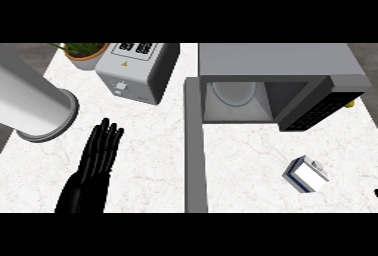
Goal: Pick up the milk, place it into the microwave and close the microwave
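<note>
The milk (306, 174), a small white and blue carton with a cap, lies on its side on the white marble counter (251, 150), at the right and in front of the microwave (273, 62). The microwave stands open, with a pale round plate (235, 93) inside. Its grey door (195, 150) swings out toward me, left of the milk. My left hand (96, 162) rests open at the lower left, fingers straight, well away from the milk and across the door from it. Only a dark sliver of my right hand (375, 192) shows at the right edge.
A grey toaster (137, 70) stands at the back, left of the microwave, with a potted plant (85, 53) beside it. A large white cylinder (33, 102) fills the left side. Something small and yellow (351, 104) peeks out at the microwave's right.
</note>
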Action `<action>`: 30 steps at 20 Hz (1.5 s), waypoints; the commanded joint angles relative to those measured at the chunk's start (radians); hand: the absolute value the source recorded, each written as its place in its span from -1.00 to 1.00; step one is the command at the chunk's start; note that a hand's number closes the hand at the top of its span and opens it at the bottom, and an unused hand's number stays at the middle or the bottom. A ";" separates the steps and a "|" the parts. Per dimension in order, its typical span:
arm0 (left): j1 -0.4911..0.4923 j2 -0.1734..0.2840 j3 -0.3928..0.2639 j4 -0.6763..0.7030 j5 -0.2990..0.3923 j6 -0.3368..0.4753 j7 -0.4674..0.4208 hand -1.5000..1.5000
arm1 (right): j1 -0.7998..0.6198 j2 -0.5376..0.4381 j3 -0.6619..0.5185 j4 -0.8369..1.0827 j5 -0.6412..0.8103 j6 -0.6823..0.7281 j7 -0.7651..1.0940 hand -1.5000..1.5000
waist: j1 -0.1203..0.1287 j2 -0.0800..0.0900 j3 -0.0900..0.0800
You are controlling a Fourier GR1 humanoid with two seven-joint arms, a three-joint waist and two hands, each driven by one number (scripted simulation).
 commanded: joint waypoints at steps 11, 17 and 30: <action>0.046 0.003 -0.126 -0.048 -0.025 0.071 0.031 -1.00 | -0.204 0.020 0.058 0.398 0.245 -0.099 -0.302 -1.00 | 0.006 0.002 0.001; 0.141 0.050 -0.103 -0.026 0.037 0.020 -0.086 -1.00 | -0.348 -0.033 0.081 0.631 0.320 -0.178 -0.401 -1.00 | 0.014 0.002 0.001; 0.209 0.178 0.098 -0.001 0.231 -0.142 -0.165 -1.00 | -0.618 -0.059 0.084 1.119 0.401 -0.401 -0.637 -1.00 | 0.022 0.004 0.001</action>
